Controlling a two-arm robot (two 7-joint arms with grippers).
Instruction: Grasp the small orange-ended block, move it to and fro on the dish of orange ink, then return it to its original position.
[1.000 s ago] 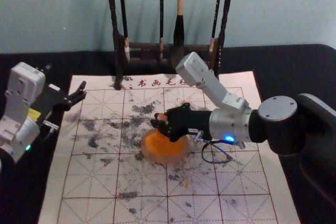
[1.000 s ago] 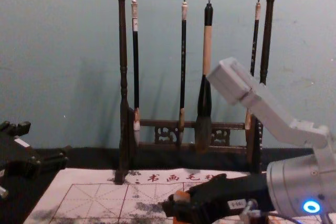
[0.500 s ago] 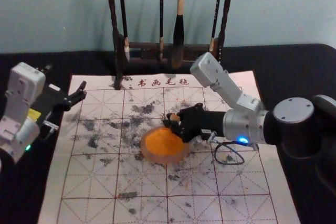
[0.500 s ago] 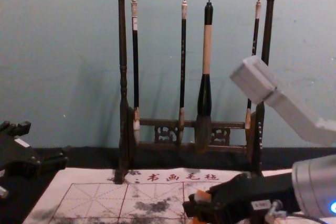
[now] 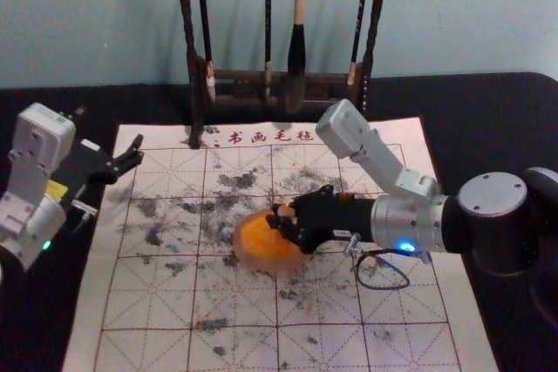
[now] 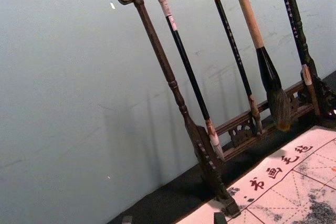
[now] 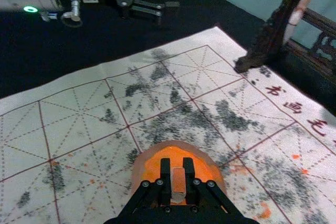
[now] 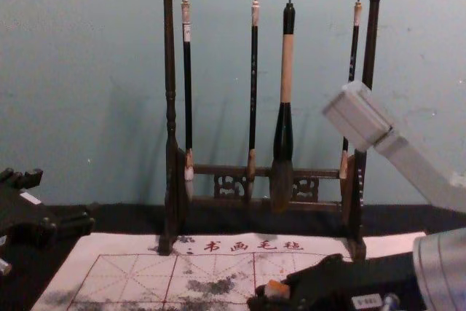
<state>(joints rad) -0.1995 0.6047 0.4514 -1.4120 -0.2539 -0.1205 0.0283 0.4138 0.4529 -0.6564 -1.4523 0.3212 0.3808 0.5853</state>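
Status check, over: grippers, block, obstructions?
Right gripper shut on orange-ended block, over orange ink dish; ink contact unclear. Left gripper open, idle at left edge of calligraphy mat. No obstruction seen around dish.

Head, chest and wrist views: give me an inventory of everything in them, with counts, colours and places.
Block: one, orange and paler, held over the dish
Ink dish: one, pinkish-brown rim, on the mat
Ink: one pool, orange, inside the dish
Mat: one, whitish with red grid, characters and dark stains, on the table
Orange spots: several, on the mat
Brush stand: one, dark brown, at the mat's far edge
Brushes: four, mostly black handles, hanging from the stand
Table: one, black, under the mat
Wall: one, blue-grey, behind the stand
Left tool: one, black, by the mat's left edge
Right tool: one, black, above the dish, gripping the block
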